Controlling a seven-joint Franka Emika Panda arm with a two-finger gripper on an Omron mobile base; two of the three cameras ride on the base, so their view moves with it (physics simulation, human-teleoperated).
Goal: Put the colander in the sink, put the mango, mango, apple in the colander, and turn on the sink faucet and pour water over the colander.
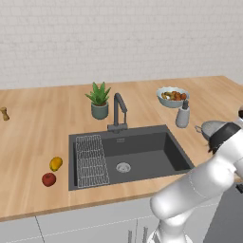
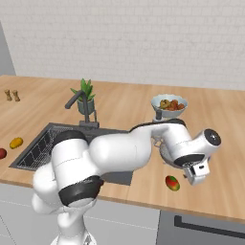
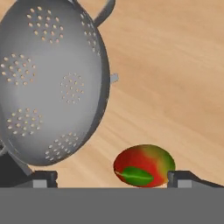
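Hand view: colander [image 3: 48, 83] tilted, handle up; hand [image 3: 112, 177] spread wide, straddling mango [image 3: 144, 166].

Two mangoes [image 1: 56, 163] [image 2: 172, 183], one apple [image 1: 48, 179], one colander [image 3: 52, 83], one sink [image 1: 142, 147], one faucet [image 1: 118, 111].

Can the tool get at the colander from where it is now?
Probably yes. The tool hangs open just short of the colander on the counter, nothing between them; a red-green mango lies beside it, close to one fingertip.

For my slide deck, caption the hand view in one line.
Open claw over a red-green mango beside the empty colander on the counter.
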